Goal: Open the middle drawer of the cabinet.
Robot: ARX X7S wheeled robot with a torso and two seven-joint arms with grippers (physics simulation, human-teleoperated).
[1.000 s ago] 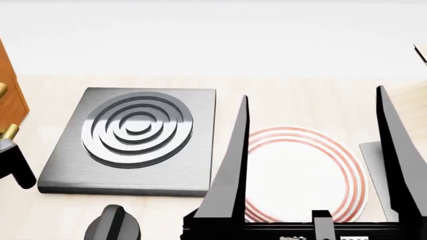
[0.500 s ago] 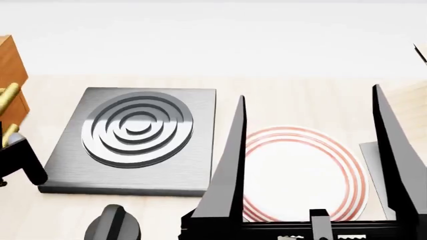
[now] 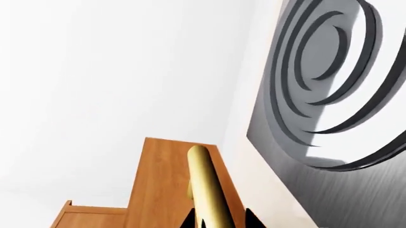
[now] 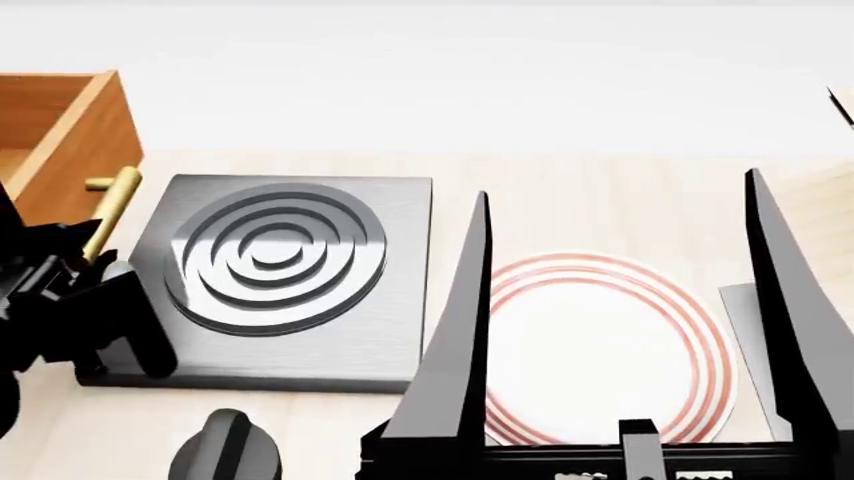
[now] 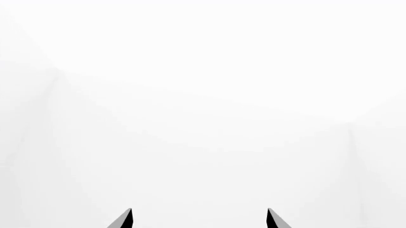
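Observation:
The middle drawer (image 4: 83, 135) stands pulled out at the far left of the head view, its open box showing from above. My left gripper (image 4: 83, 272) is shut on the drawer's brass bar handle (image 4: 111, 210). In the left wrist view the handle (image 3: 206, 185) runs between my two black fingertips (image 3: 219, 222), in front of the orange-brown drawer front (image 3: 159, 185). The rest of the cabinet is out of view. My right gripper (image 4: 623, 200) is held open over the table, nothing between its fingers; its wrist view shows only the two tips (image 5: 198, 216) against white.
A grey square slab with raised concentric rings (image 4: 274, 270) lies right beside the drawer and the left gripper. A white plate with red rings (image 4: 601, 340) sits under the right gripper. A black knob (image 4: 227, 450) shows near the front edge.
The drawer has slid out to the right, and its open box now shows. My left gripper has moved right with the handle in its grip. The right gripper has barely moved.

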